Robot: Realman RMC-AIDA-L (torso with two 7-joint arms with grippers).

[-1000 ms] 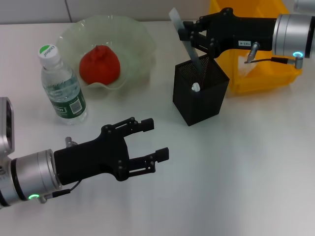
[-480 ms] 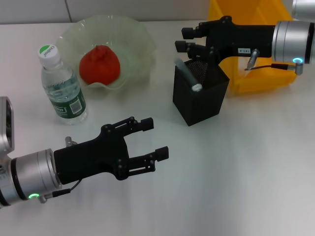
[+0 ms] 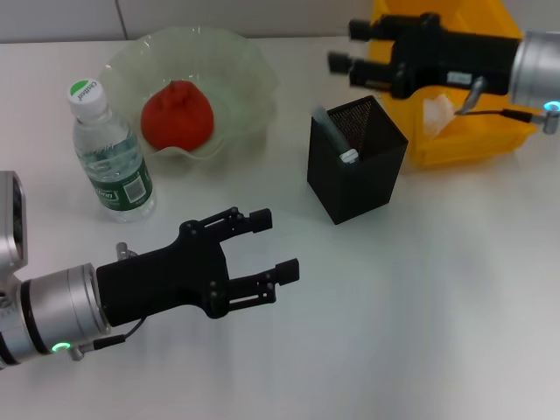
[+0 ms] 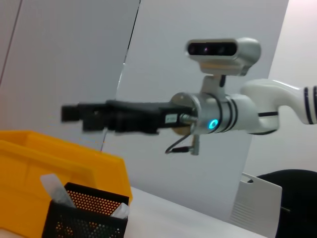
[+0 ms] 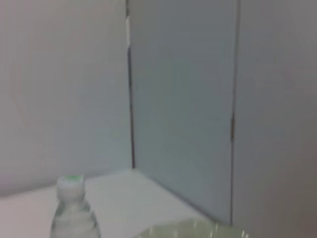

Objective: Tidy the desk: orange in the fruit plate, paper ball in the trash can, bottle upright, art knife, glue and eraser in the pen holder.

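While the desk (image 3: 437,289) is spreading white beneath everything, the trash can (image 3: 490,131) is sitting at its far right edge, a yellow bin with the paper ball (image 3: 437,112) lying inside it. The fruit plate (image 3: 236,66) is resting at the far left-centre, cradling the orange (image 3: 178,115). The left gripper (image 3: 265,249) is hovering low over the near left of the desk, its fingers spread apart and holding nothing. The right gripper (image 3: 350,45) is hanging above the trash can's near-left corner, beyond the pen holder, fingers parted and empty; the left wrist view is showing it (image 4: 74,113) high over the bin. The pen holder (image 3: 357,166) is standing between plate and bin, just beside the bin. The bottle (image 3: 109,153) is standing upright just beside the plate's left rim, cap on top. The glue (image 3: 335,138) is leaning inside the pen holder against its left wall, tip poking above the rim. Whether the art knife and eraser are lying in the holder cannot be told.
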